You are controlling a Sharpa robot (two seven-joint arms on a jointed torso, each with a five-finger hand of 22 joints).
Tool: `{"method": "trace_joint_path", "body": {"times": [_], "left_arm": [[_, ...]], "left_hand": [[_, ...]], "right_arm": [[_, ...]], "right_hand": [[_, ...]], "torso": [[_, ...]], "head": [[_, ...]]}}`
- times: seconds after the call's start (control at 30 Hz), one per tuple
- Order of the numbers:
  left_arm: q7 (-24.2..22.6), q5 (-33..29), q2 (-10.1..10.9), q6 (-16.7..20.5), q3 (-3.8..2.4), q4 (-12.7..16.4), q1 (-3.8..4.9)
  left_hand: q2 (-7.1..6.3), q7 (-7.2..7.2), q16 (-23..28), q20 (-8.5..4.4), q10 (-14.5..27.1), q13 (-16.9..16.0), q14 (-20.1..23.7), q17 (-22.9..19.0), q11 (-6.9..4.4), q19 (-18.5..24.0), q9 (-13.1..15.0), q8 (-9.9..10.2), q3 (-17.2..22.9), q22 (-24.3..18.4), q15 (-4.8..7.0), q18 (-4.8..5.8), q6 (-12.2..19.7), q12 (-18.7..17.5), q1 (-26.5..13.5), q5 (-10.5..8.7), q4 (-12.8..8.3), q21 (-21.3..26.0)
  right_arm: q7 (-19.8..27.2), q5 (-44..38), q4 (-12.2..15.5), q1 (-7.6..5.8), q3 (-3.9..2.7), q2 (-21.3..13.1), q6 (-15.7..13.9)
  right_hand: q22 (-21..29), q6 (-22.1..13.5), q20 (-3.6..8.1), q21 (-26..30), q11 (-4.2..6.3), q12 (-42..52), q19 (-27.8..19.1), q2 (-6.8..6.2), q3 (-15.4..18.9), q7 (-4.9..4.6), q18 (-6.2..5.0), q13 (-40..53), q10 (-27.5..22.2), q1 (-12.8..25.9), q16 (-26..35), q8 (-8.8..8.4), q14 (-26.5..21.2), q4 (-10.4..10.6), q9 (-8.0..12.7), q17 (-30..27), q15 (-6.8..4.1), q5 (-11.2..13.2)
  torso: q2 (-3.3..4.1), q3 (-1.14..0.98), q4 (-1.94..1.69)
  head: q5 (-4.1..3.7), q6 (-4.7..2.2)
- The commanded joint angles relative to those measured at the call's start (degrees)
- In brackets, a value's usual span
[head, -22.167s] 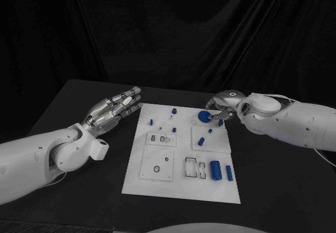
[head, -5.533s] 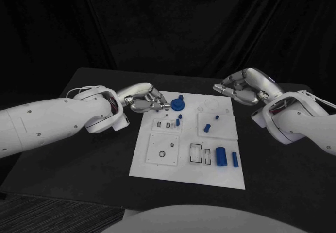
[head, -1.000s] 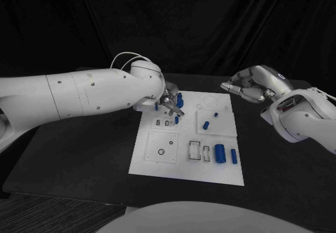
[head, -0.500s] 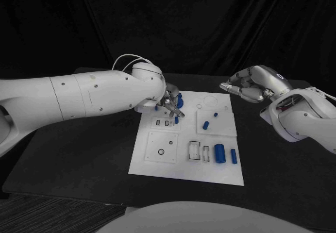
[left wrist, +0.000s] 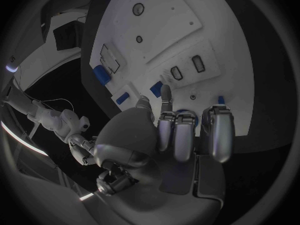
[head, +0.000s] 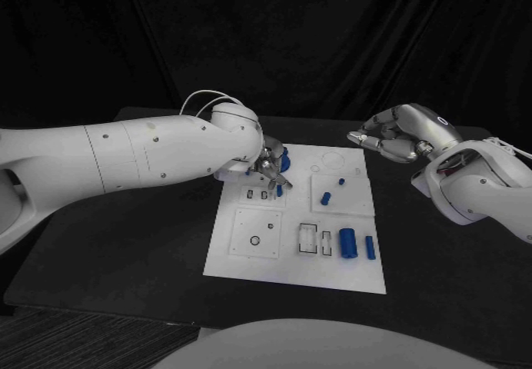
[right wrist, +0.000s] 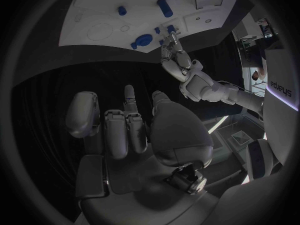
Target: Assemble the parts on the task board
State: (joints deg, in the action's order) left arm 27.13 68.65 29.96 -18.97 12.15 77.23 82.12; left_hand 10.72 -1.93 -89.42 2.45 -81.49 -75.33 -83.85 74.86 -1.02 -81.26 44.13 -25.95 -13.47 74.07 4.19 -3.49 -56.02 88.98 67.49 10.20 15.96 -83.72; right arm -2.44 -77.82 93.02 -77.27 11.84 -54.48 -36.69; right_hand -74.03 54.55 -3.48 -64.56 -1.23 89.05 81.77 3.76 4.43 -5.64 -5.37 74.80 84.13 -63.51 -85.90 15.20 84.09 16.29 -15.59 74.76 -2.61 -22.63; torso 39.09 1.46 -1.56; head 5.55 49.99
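I see the left hand [head: 270, 167] by a small blue block [head: 283, 159] over the white board [head: 297, 263]. The right hand [head: 397, 138], beside the board, is clenched on nothing.

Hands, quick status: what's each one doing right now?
Left hand: over the task board's far end, fingers by a small blue block; firm hold cannot be told.
Right hand: off the board, fingers curled in, holding nothing.
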Motion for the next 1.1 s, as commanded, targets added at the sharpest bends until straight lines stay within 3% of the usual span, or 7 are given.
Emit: {"method": "trace_joint_path", "body": {"times": [0.03, 0.6, 0.97, 1.1], "left_arm": [[-0.98, 0.03, -0.23, -1.04, -0.05, -0.17, -0.22], [-1.26, 0.03, -0.48, -1.38, -0.05, -0.65, -1.0], [-1.45, 0.03, -0.69, -1.77, -0.05, -1.05, -1.22], [-1.55, 0.03, -0.77, -1.88, -0.05, -1.19, -1.29]], "left_hand": [[0.2, -0.02, -0.58, -0.31, -8.51, -14.67, -6.15, 15.14, -0.81, 0.77, 1.09, 0.63, 2.92, 5.23, 0.16, 0.35, -0.54, 1.02, -1.2, -0.22, 0.19, 0.78], [0.15, -0.07, -0.58, -0.23, -8.51, -14.67, -6.15, 15.14, -0.74, 0.96, 1.09, 1.86, 3.54, 5.13, 0.07, 0.3, -0.85, 1.02, -1.31, -0.13, -0.33, 1.03], [-0.04, -0.02, -0.58, -0.21, -8.51, -14.67, -6.15, 15.14, -0.77, 0.97, 1.12, 3.16, 4.76, 5.21, 0.09, 0.28, -1.51, 1.02, -0.6, 1.84, -1.33, 1.18], [-0.26, 0.06, -0.58, -0.25, -8.51, -14.67, -6.15, 15.14, -0.83, 0.96, 1.01, 3.95, 5.55, 5.27, 0.14, 0.27, -2.0, 1.02, -0.14, 3.42, -1.98, 1.26]], "right_arm": [[-1.21, -0.4, -0.03, -0.12, -0.05, 0.03, 0.35], [-1.44, -0.4, -0.2, -0.12, -0.05, 0.16, 0.52], [-1.59, -0.4, -0.4, -0.12, -0.05, 0.32, 0.76], [-1.65, -0.4, -0.45, -0.12, -0.05, 0.35, 0.85]], "right_hand": [[-9.25, -0.26, -0.03, 0.13, 0.08, 0.95, -0.3, -0.32, 0.97, 0.15, 0.28, 15.2, 5.87, -1.54, -0.22, 0.75, 4.84, 0.28, -0.86, 11.01, -0.1, -1.0], [-9.25, -0.26, -0.03, 0.13, 0.08, 0.95, -0.3, -0.32, 0.97, 0.15, 0.28, 15.2, 5.87, -1.54, -0.22, 0.75, 4.84, 0.28, -0.86, 11.01, -0.1, -1.0], [-9.21, -0.2, -0.02, 0.28, 0.1, 0.95, -0.34, -0.31, 1.1, 0.18, 0.25, 15.2, 5.87, -1.63, -0.11, 0.84, 4.81, 0.31, -0.96, 10.89, -0.12, -1.04], [-9.2, -0.19, -0.02, 0.3, 0.1, 0.95, -0.35, -0.31, 1.12, 0.18, 0.25, 15.2, 5.87, -1.65, -0.1, 0.85, 4.81, 0.31, -0.98, 10.88, -0.12, -1.05]], "torso": [[-0.02, -0.03, -0.05], [-0.08, 0.04, -0.09], [-0.07, 0.03, -0.09], [-0.06, 0.04, -0.11]], "head": [[-0.01, 0.01], [-0.1, 0.01], [-0.01, 0.01], [-0.13, 0.01]]}}
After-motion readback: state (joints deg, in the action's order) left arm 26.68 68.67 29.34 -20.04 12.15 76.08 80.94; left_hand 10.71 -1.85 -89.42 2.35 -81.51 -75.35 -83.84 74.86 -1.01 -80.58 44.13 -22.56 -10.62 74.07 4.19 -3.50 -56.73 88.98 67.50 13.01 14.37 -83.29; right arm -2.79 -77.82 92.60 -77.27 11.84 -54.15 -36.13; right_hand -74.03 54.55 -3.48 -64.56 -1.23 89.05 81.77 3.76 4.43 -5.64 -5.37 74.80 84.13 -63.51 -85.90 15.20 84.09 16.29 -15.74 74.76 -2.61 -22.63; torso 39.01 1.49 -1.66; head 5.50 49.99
